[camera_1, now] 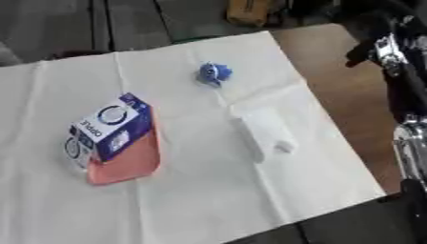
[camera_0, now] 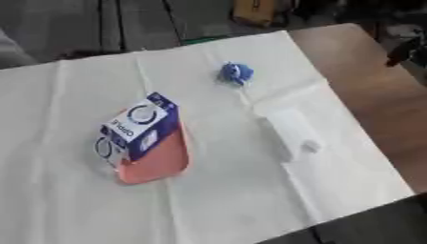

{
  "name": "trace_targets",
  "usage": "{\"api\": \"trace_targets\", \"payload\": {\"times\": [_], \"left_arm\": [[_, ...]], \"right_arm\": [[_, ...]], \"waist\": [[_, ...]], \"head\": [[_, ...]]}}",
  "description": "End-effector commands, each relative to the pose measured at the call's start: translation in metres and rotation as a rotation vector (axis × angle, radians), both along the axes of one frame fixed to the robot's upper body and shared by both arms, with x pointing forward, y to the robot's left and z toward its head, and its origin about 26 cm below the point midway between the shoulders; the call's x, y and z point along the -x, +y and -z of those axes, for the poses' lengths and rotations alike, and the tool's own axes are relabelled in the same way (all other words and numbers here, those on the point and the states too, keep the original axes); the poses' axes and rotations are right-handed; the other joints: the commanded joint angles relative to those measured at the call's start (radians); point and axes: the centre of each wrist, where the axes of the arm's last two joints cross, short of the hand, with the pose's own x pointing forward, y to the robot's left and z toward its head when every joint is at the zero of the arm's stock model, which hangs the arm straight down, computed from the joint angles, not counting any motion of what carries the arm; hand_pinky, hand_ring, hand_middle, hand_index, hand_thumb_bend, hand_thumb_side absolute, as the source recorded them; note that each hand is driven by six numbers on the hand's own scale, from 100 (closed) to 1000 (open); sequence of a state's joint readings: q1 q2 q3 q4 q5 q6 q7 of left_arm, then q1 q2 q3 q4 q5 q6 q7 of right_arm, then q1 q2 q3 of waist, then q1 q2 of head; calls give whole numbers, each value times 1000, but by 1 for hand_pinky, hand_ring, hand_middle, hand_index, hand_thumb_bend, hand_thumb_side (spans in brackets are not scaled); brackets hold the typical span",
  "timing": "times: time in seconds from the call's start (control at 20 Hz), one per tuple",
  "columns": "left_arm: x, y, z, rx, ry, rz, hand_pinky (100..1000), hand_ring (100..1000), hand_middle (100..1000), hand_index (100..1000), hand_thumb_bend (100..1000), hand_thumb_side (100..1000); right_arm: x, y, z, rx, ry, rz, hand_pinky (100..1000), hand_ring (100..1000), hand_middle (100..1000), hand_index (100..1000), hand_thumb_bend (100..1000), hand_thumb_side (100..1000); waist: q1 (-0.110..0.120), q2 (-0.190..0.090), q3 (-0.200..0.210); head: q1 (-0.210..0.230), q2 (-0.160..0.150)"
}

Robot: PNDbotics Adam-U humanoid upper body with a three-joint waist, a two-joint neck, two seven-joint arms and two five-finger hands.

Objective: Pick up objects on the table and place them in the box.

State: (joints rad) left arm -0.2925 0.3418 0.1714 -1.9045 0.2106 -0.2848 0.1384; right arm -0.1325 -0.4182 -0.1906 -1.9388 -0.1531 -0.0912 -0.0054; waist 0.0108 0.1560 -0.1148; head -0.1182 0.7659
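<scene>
Lying on the white cloth [camera_0: 208, 200], a blue-and-white carton [camera_0: 137, 127] is seen overlapping a flat orange piece [camera_0: 158, 164], both far to the left of the right hand [camera_1: 367, 50]. A small blue object [camera_0: 235, 73] rests nearer that hand, still well apart. A pale white object [camera_1: 265, 128] lies below and right of it. The silver-and-black hand is shown at the brown table's [camera_0: 375, 81] far edge; whether its fingers are spread or curled cannot be told.

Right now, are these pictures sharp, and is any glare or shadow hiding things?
Left eye view: soft throughout; the carton print is smeared and the blue thing is only a blob. Right eye view: equally blurred; the arm at the right edge is soft but readable, silver and black. Light is even, with no glare or hard shadows on the cloth.
</scene>
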Motion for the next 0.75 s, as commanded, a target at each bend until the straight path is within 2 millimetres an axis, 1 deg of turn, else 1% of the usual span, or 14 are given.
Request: {"api": "trace_targets", "payload": {"times": [0.05,0.3,0.35,0.75], "left_arm": [[4,4,-8,-21,-28,-11,698,716,744,897,439,761],[5,5,-7,-35,-12,-27,696,712,745,900,419,774],[5,6,-7,-38,-8,-31,695,711,744,898,383,791],[7,7,-7,-46,13,-72,691,707,739,895,358,799]], "right_arm": [[1,-4,-11,37,-26,13,459,496,744,926,263,640],[1,-4,-12,39,-29,12,459,496,743,926,263,640],[1,-4,-12,39,-29,12,459,496,744,926,263,640],[1,-4,-12,39,-28,12,459,496,744,927,262,639]], "waist": [[1,-9,1],[0,-8,1],[0,-8,2],[0,-9,4]], "head": [[1,4],[-5,4],[-3,4],[-4,4]]}}
